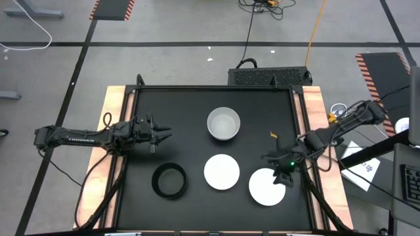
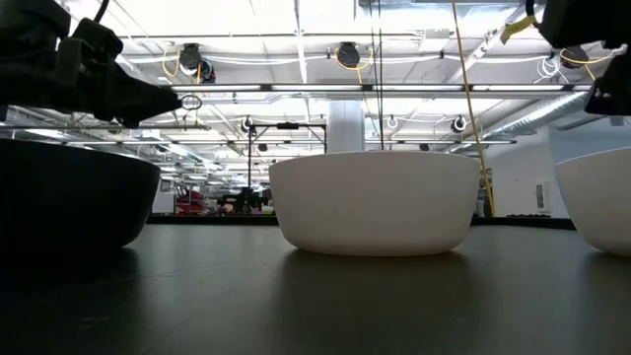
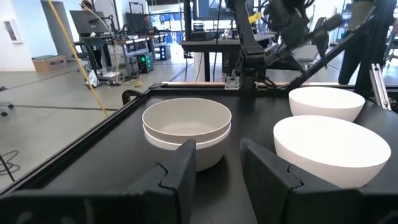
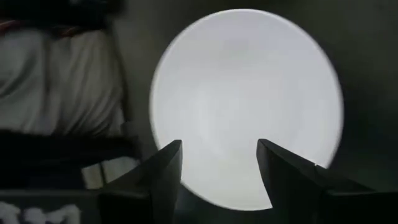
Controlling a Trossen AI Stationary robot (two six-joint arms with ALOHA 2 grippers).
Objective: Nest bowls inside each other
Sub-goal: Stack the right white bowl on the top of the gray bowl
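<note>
Overhead lights and pipework are filling the ceiling of the big workshop behind the black surface (image 1: pixel 190 105), which is sitting inside a wooden frame.

Right tool (image 1: pixel 283 172) is hovering over the far edge of the near-right white bowl (image 1: pixel 266 187), its two fingers spread apart with nothing between them; the right wrist view is looking straight down into that bowl (image 4: pixel 245 106). Left tool (image 1: pixel 159 136) is waiting at the left, also open and empty, pointing toward the grey stack (image 3: pixel 186 130).

That stack (image 1: pixel 224 124), sitting far of centre, is looking like two light grey bowls already nested. A second white bowl (image 1: pixel 221 172) is standing just left of the first, apart from it. The black bowl (image 1: pixel 169 180) is sitting near left, on its own.

These bowls are likely behaving as stiff, smooth, fairly light shells, probably glazed and slippery, and chipping if dropped. Pinching the rim, one finger inside and one outside, is seeming the best hold. Lowering each squarely will matter, since equal sizes leave little slack.

Yellow and black cables are trailing over the grey floor beyond.
</note>
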